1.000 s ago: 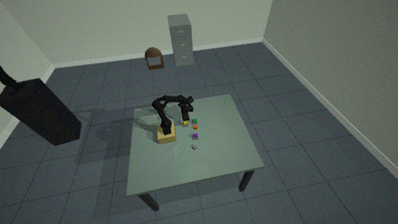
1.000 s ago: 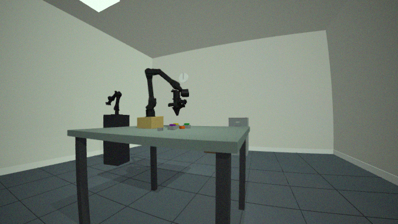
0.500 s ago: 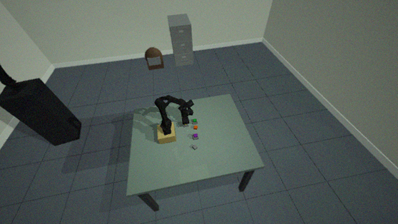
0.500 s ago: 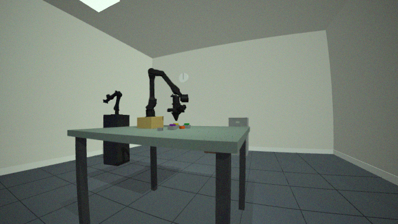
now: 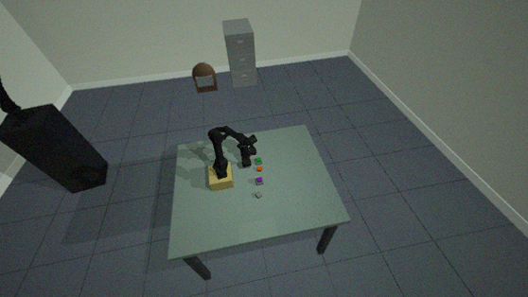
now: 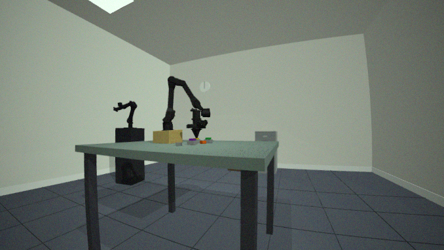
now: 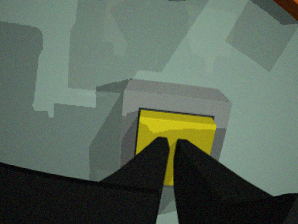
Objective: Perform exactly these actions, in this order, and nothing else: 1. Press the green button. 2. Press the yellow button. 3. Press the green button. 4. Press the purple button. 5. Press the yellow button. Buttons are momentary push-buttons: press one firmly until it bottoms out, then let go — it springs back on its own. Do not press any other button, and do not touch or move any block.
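My gripper is shut and empty. It points straight down with its tips right over the yellow button, very close to its top; I cannot tell if they touch. The yellow button sits in a grey housing. The green button lies just beyond it. The purple button stands further along the row, toward the table's front. In the top view the gripper hides the yellow button.
An orange block lies close beside the green and yellow buttons. A small grey block lies past the purple button. The arm stands on a wooden base on the table.
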You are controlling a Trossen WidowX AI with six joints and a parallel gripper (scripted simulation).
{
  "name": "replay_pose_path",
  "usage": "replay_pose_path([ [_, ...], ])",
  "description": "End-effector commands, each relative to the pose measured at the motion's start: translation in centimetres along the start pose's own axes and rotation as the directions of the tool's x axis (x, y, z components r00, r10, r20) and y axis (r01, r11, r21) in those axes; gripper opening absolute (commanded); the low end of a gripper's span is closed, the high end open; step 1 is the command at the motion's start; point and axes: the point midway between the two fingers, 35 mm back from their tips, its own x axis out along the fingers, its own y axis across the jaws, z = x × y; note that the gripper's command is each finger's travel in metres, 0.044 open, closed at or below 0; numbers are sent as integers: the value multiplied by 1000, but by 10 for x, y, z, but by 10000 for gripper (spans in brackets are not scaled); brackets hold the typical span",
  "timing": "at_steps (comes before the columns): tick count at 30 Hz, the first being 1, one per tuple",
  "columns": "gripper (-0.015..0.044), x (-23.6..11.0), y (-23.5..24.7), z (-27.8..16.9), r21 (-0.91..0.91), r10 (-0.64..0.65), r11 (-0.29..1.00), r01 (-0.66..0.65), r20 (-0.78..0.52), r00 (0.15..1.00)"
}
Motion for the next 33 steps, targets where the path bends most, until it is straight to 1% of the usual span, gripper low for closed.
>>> replay_pose_path([
  [1,20,5,-2,-3,-6,-4,1000,4,-10,1000],
  [18,20,5,-2,-3,-6,-4,1000,4,-10,1000],
  [20,20,-4,-1,-1,-1,-2,1000,2,-5,1000],
  [23,20,-28,-1,-3,-5,-3,1000,3,-10,1000],
  [28,20,-32,-1,-3,-6,-4,1000,3,-10,1000],
  [29,20,-39,-1,-2,-6,-3,1000,3,-10,1000],
  [32,20,-81,0,-1,-6,-3,1000,3,-10,1000],
  [33,20,-89,-1,-2,-6,-3,1000,3,-10,1000],
])
